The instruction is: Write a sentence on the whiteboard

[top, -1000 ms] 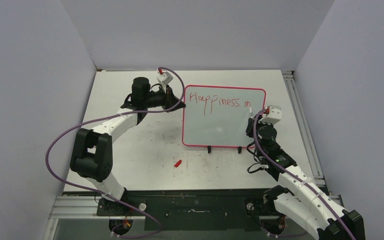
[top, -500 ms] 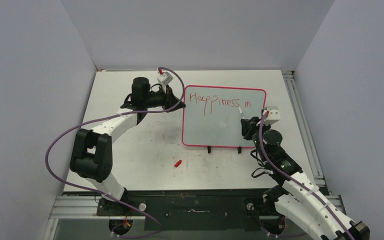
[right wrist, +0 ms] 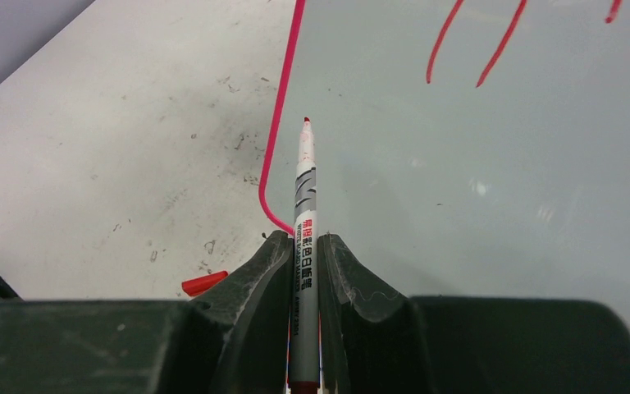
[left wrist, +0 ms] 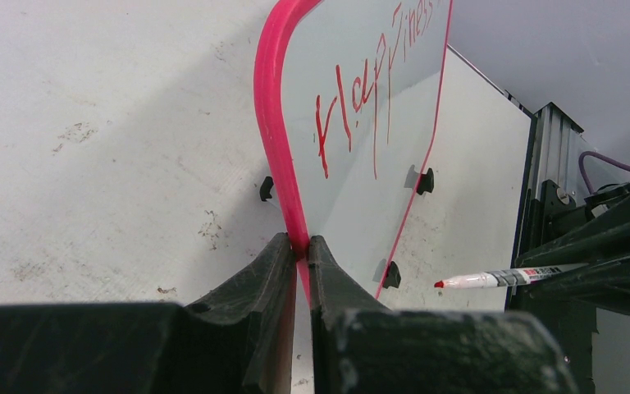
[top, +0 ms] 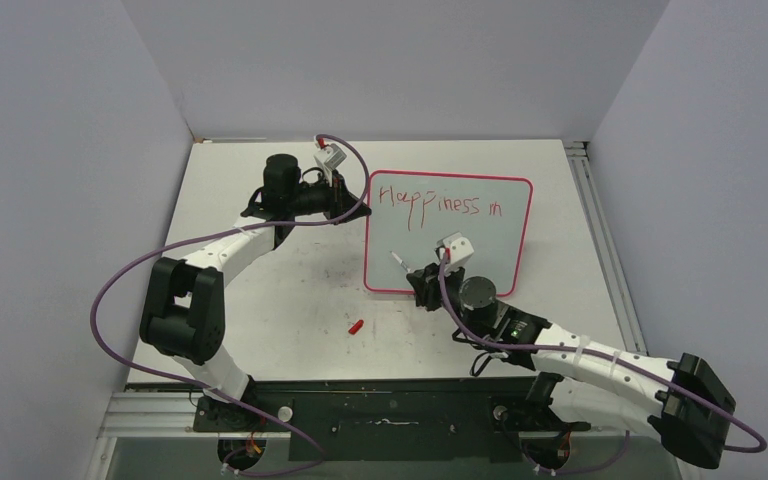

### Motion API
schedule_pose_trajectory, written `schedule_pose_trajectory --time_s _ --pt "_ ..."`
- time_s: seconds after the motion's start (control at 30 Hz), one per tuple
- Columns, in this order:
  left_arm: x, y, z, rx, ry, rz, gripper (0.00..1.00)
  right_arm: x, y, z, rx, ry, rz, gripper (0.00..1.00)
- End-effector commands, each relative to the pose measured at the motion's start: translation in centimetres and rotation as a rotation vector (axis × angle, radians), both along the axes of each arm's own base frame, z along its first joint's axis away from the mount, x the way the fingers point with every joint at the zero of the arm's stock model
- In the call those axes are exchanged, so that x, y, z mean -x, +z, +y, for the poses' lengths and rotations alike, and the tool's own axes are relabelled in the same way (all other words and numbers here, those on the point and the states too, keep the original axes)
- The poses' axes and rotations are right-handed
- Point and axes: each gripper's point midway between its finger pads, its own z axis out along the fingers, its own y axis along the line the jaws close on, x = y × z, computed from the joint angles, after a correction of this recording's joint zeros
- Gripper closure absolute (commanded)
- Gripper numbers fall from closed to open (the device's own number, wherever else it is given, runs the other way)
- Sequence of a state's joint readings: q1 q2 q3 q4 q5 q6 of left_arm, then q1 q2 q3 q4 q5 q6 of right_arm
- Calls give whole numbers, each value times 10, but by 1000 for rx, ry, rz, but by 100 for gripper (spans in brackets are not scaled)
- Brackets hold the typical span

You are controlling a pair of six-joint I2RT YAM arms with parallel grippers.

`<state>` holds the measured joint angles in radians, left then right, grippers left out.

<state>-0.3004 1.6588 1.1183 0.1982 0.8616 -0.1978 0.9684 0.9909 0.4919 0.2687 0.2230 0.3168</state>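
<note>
The whiteboard (top: 480,250) stands slightly raised on black clip feet, pink-rimmed. The sentence (top: 440,203) in red reads "Happiness in" along its top. My left gripper (top: 358,205) is shut on the board's left rim, seen pinched between the jaws in the left wrist view (left wrist: 299,246), with the board (left wrist: 361,180) and its writing (left wrist: 353,98) beyond. My right gripper (top: 422,282) is shut on a white marker (top: 400,262), red tip bare, over the board's lower left corner. In the right wrist view the gripper (right wrist: 303,242) holds the marker (right wrist: 304,189) just above the board (right wrist: 500,180).
A red marker cap (top: 356,326) lies on the scuffed white tabletop (top: 260,300) in front of the board, also seen as a red cap (right wrist: 205,283) left of my right fingers. An aluminium rail (top: 600,230) runs along the table's right edge. Grey walls enclose the table.
My right arm has swung left with the marker, from the board's right edge by "in" to its lower left corner. The left gripper and the board have not moved.
</note>
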Motion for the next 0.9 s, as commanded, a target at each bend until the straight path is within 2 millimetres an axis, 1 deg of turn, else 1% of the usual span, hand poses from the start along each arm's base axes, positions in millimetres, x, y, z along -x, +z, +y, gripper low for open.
schedule_pose_trajectory --time_s 0.0,0.07,0.27,0.87 --pt "-1 40 1 33 -12 -133 100 -15 32 6 -95 -97 -98 95" --pt "-1 39 1 33 -12 -132 100 -19 24 4 -80 -127 -86 95" --pt "-1 39 1 33 -13 -132 100 -22 9 9 -48 -128 -63 95" --pt "-1 40 1 33 -13 -133 100 -26 -11 13 -13 -147 -27 95"
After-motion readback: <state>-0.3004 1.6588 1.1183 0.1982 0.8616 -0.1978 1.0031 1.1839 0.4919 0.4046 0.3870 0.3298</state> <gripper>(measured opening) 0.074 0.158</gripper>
